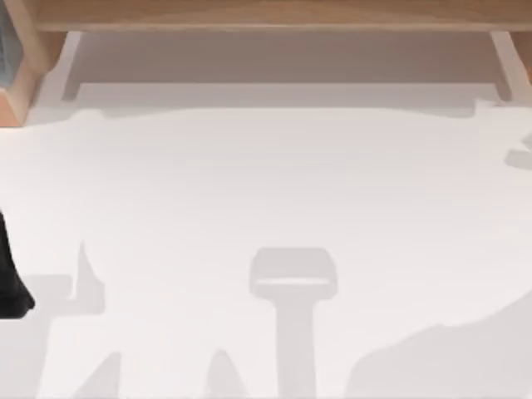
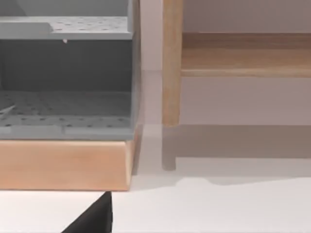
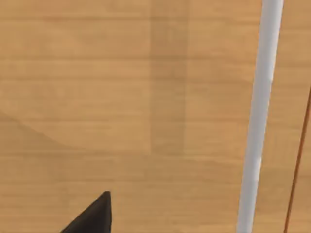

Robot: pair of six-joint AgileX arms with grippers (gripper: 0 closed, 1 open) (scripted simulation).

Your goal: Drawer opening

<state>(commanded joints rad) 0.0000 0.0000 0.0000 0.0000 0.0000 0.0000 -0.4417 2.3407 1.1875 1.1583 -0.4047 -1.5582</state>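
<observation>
A dark, tapering piece of the left AgileX arm (image 1: 12,278) showed at the left edge of the top view. A black pointed fingertip (image 2: 95,218) showed in the left wrist view, and another (alike in shape) fingertip (image 3: 95,217) in the right wrist view.

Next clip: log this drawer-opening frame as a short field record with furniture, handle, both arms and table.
furniture: wooden unit along the table's far edge
drawer front: wood panel close before the right wrist camera
handle: pale bar on that panel, not gripped
left arm: dark part at the table's left edge
side shelf: grey perforated shelves on a wooden base
table: white top
</observation>
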